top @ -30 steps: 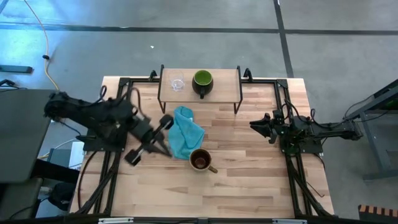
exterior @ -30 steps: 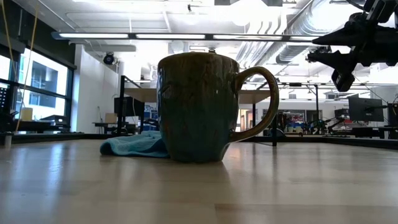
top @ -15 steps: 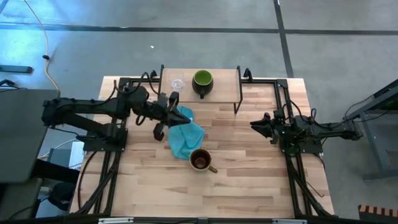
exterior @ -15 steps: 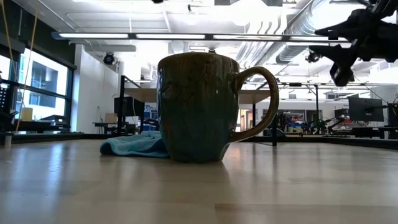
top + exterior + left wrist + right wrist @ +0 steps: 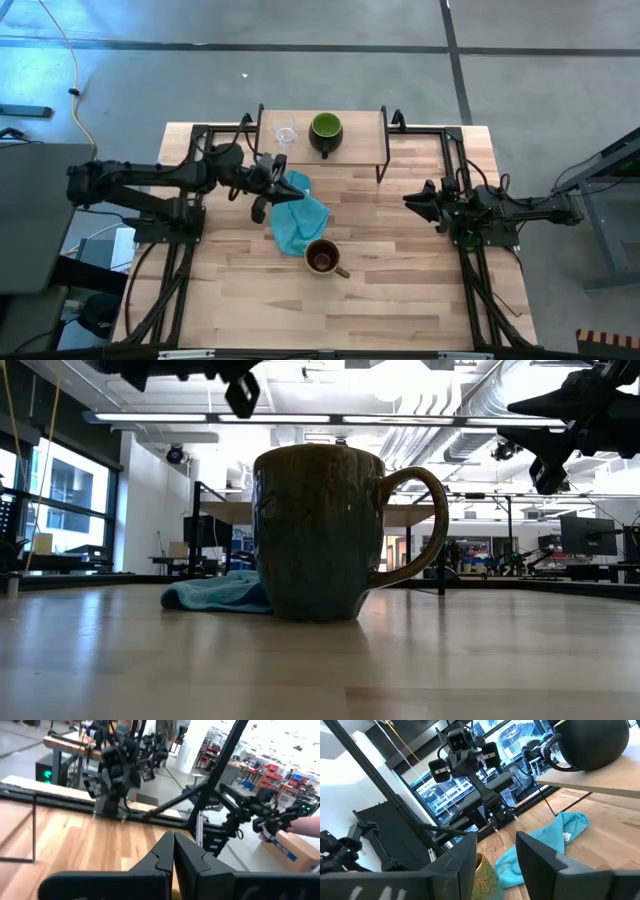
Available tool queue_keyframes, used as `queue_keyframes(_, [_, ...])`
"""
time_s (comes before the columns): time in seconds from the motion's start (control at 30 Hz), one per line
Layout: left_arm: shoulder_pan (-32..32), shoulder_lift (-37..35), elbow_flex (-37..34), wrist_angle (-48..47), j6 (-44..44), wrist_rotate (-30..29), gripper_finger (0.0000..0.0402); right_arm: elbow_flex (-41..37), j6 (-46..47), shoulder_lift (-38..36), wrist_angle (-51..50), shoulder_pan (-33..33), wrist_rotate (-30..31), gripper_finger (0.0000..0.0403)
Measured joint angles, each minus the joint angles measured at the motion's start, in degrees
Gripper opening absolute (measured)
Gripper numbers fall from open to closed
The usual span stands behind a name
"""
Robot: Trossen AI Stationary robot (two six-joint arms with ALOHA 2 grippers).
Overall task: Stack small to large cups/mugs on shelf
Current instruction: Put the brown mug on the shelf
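Swinging down and in toward the shelf, the left gripper now hovers, fingers together and empty, beside the teal-blue cloth. Right gripper waits with fingers apart. With the tiny clear glass cup and dark green-lined mug on the light-wood shelf, the olive-tan mug remains on the table, unstacked.

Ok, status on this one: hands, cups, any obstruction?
Left hand shut, empty, above cloth. Right hand open, idle at its side. Olive mug on table; glass cup, green mug on shelf.

- You see an olive-tan mug with a brown inside.
- The dark mug shows you green inside.
- The cloth is teal-blue.
- Your tabletop is striped light wood.
- The glass cup is clear.
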Motion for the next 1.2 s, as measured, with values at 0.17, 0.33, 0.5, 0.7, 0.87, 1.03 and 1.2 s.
queue_keyframes(0.17, [0.0,-3.3,-4.3,0.1,-1.9,-0.9,0.0,0.0,0.0,0.0,0.0,0.0,0.0,0.0128])
queue_keyframes(0.33, [-0.1,-10.7,-9.9,0.3,-3.9,-6.5,0.0,0.0,0.0,0.0,0.0,0.0,0.8,0.0128])
queue_keyframes(0.5, [-0.1,-19.0,-14.3,1.1,-4.9,-9.6,0.0,0.0,-0.9,0.0,0.0,0.0,1.3,0.0128])
queue_keyframes(0.7, [-0.1,-27.5,-18.0,-0.4,-6.5,-10.3,0.0,0.0,-0.9,0.0,0.0,0.0,1.9,0.0128])
queue_keyframes(0.87, [-0.1,-33.8,-20.7,-3.6,-9.1,-14.6,0.0,0.0,-0.4,0.0,0.0,0.0,1.9,0.0128])
queue_keyframes(1.03, [-0.1,-39.0,-22.2,-7.8,-10.3,-16.2,0.0,0.0,-0.1,0.0,0.0,0.0,1.9,0.0128])
queue_keyframes(1.2, [-0.1,-44.9,-23.4,-13.3,-12.1,-16.3,0.0001,0.0,0.0,0.0,0.0,0.0,1.9,0.0128])
